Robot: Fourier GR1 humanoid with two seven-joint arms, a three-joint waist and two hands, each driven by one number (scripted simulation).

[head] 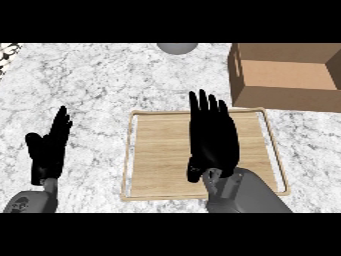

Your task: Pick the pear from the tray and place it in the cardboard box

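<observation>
Right forearm (250, 195) comes in from the lower edge, nearest the view, and ends in the right hand (213, 137), which hangs over the wooden tray (158, 150). Fingers are straight and close together, pointing away from the robot toward the tray's far rim; nothing shows pinched or wrapped in them.

No pear shows anywhere. The bare tray boards to either side of the hand carry nothing. If the pear is on the tray, it can only be under the palm or fingers, and I cannot tell whether it is there. So no long axis can be read for it either.

Left hand (49, 147) is out on the counter (92, 80), left of the tray and apart from it, with fingers up and relaxed, resting and holding nothing.

Cardboard box (291, 97) stands open-topped beyond the tray's far right corner, just past the rim, and nothing is visible inside.

Key relation: the box lies forward and to the right of the right hand, on the right arm's own side and well apart from the left hand. The right hand is nearer both the tray and the box, so my judgement is that it does the whole job.

Step in hand looks like the approach or pre-grasp over the tray, with the pear not yet placed. Next move likely needs the fingers to curl round whatever sits beneath, then a lift clear of the tray rim and the near box wall.

Grey round thing (177, 47) at the counter's far edge is half cut off and plays no part in the task.
</observation>
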